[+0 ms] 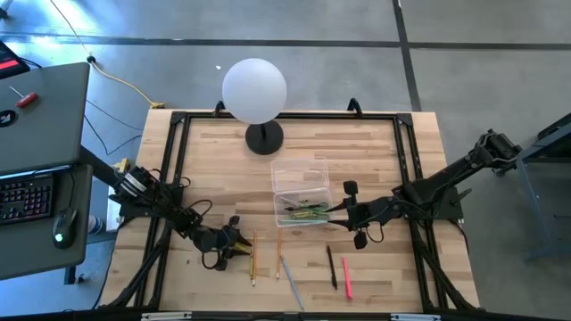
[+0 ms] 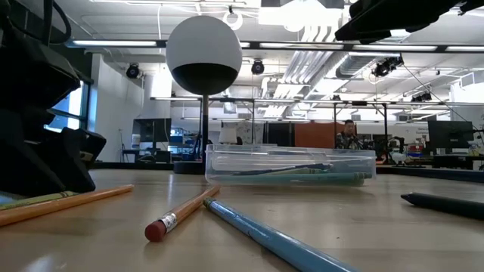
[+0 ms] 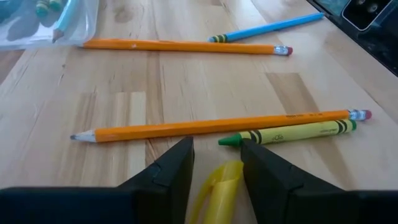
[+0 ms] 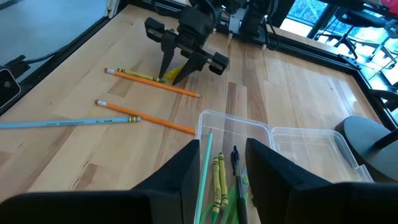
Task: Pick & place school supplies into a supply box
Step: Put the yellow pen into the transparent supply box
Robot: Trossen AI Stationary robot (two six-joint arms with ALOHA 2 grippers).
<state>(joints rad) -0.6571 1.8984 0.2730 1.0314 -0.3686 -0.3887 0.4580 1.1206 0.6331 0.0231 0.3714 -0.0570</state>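
The box [image 1: 300, 191] sits open on the table [image 1: 214, 152], just in front of the lamp [image 1: 255, 89], its lid [image 1: 300, 169] folded back toward the lamp base. Inside lie several supplies: a yellow crayon [image 4: 219, 177], a dark pen [image 4: 236, 163], and a thin green stick [image 4: 204, 168]; the low view shows them as a low bundle along the box floor.

The left gripper [image 1: 237, 242] is down at the table on the side of the box away from the lamp, toward the left arm. Its fingers [image 3: 174, 171] are parted around a yellow item [image 3: 219, 190] that shows between them; what the item is cannot be told. Just ahead of its tips lie a pencil [image 3: 217, 127] and, touching it, a green-tipped crayon [image 3: 289, 132]. Farther on, nearer the box, lie a second pencil [image 3: 186, 46] and a blue pencil [image 3: 267, 28].

The right gripper [image 1: 343, 212] hangs at the box's edge on the right-arm side, its fingers [image 4: 180, 171] parted, with the box contents visible in the gap between them and nothing gripped.

Beyond the box from the lamp, toward the right arm, a black pen [image 1: 331, 267] and a red pen [image 1: 346, 277] lie side by side, apart from each other.
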